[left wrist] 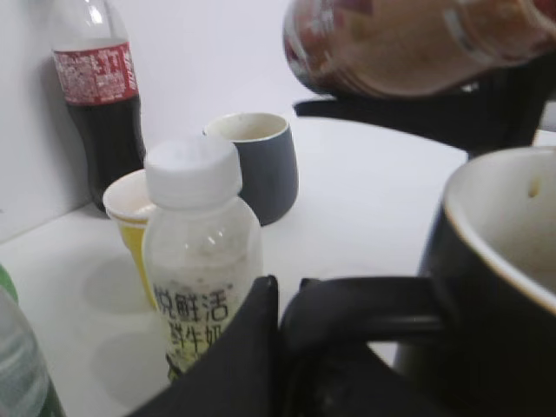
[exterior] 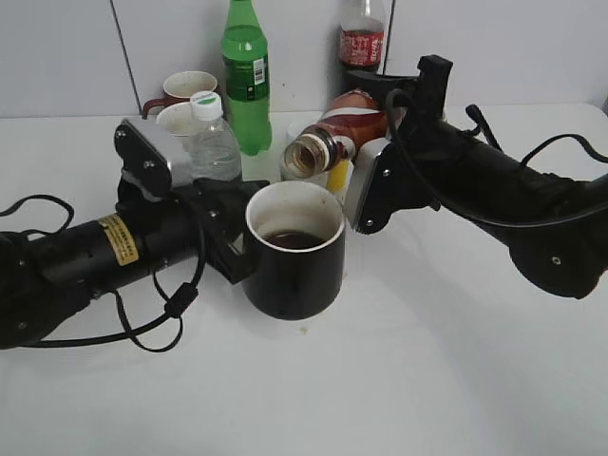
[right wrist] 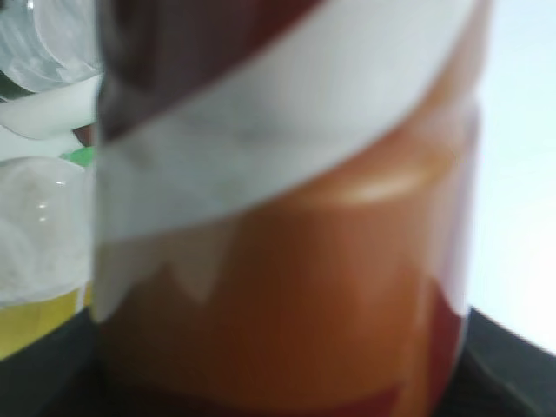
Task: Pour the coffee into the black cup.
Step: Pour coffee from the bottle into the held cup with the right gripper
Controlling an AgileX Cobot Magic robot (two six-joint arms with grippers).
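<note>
The black cup (exterior: 294, 261) is held up above the table with dark coffee in its whitish inside. My left gripper (exterior: 233, 242) is shut on its handle; in the left wrist view the handle (left wrist: 365, 308) sits between the jaws (left wrist: 287, 347), next to the cup wall (left wrist: 495, 287). My right gripper (exterior: 366, 185) is shut on the coffee bottle (exterior: 344, 128), which is tipped on its side behind the cup with its open mouth (exterior: 306, 155) facing forward-left, above and behind the rim. The bottle fills the right wrist view (right wrist: 287, 261) and shows at the top of the left wrist view (left wrist: 408, 43).
Behind the cup stand a small white-capped bottle (exterior: 211, 138), a green bottle (exterior: 245, 76), a cola bottle (exterior: 362, 38), a brown-red mug (exterior: 180, 90) and a white mug (exterior: 176, 119). A yellow cup (left wrist: 130, 221) and a dark grey mug (left wrist: 256, 165) show in the left wrist view.
</note>
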